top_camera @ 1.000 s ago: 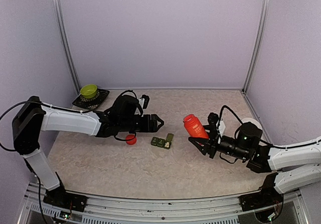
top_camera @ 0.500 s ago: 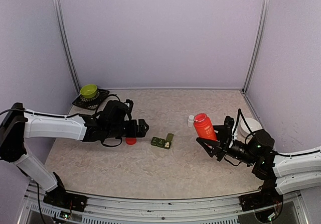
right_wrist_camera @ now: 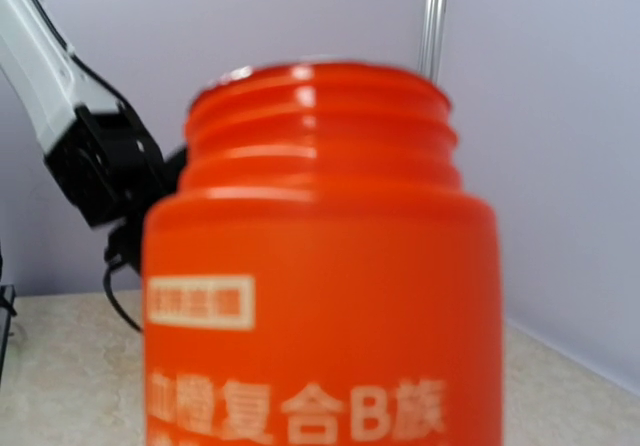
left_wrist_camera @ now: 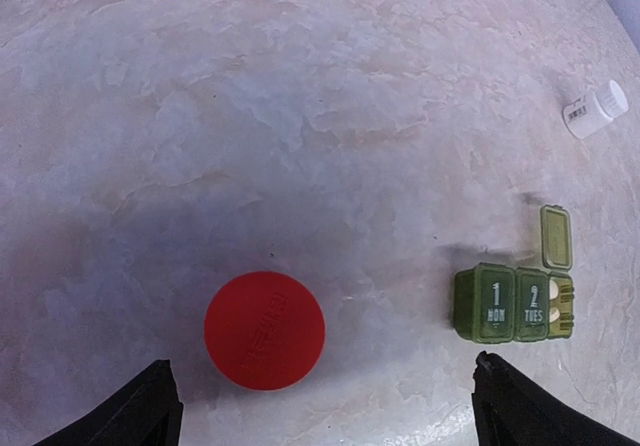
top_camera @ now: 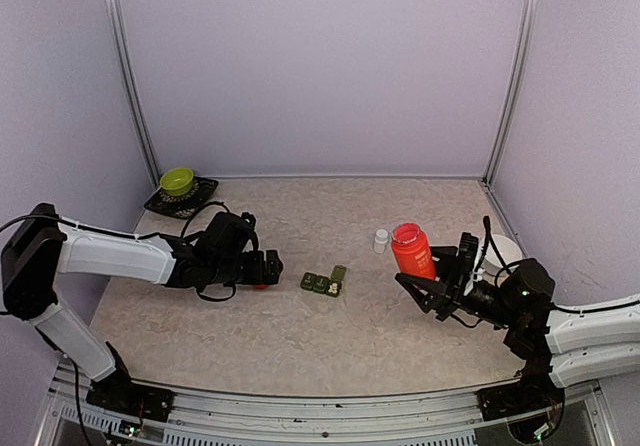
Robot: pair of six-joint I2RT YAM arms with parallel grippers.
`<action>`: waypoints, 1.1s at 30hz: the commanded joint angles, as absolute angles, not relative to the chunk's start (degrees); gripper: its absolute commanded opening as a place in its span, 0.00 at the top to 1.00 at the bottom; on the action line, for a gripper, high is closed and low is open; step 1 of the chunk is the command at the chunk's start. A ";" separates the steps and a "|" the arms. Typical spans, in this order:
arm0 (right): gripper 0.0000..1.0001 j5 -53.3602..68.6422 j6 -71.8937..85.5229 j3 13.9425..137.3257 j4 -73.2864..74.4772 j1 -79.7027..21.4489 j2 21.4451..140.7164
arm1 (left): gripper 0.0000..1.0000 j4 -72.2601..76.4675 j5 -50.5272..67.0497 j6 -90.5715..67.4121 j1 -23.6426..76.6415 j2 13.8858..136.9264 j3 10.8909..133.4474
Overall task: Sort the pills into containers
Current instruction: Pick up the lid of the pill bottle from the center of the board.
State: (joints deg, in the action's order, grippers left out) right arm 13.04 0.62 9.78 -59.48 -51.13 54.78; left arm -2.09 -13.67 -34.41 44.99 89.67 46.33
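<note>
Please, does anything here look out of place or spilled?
Nothing is spilled. The red cap lies alone, off its bottle, which the right gripper holds uncapped. On the green pill box, one end lid stands open, the other two shut.

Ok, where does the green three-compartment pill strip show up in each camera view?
Top external: the green pill strip sits near the middle of the picture.
Left wrist: the green pill strip is at lower right, with one end lid open.
Right wrist: not in it; the red bottle fills the frame.
Shared landmark: the small white bottle, up and right of the strip in the top and left wrist views.
</note>
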 commanded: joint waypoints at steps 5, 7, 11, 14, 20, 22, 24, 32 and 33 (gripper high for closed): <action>1.00 14.38 0.15 10.00 -58.06 -50.71 51.30 | 0.01 3.71 -13.29 -33.71 41.29 95.84 44.78; 1.00 14.82 0.34 10.05 -57.70 -50.69 51.16 | 0.01 4.03 -13.27 -33.14 41.01 97.55 45.76; 1.00 14.96 0.53 10.20 -57.07 -50.71 50.95 | 0.05 4.41 -13.57 -32.33 40.96 100.17 47.30; 1.00 14.54 0.57 10.19 -56.55 -50.69 50.87 | 0.10 4.80 -13.49 -32.02 40.96 101.10 47.71; 1.00 13.98 0.70 10.35 -56.17 -50.65 51.48 | 0.24 4.94 -13.89 -31.58 41.20 101.68 47.66; 1.00 13.96 0.57 10.52 -55.98 -50.69 51.82 | 0.27 4.49 -14.91 -31.37 41.73 101.68 47.84; 1.00 13.87 0.52 10.69 -55.71 -50.66 52.08 | 0.30 3.66 -16.24 -30.94 42.48 101.77 48.10; 1.00 13.45 0.35 11.57 -54.14 -50.70 52.55 | 0.31 0.92 -20.12 -29.89 44.87 103.04 50.28; 1.00 13.45 0.35 11.66 -53.89 -50.65 52.55 | 0.31 0.76 -20.28 -29.94 44.98 103.17 50.35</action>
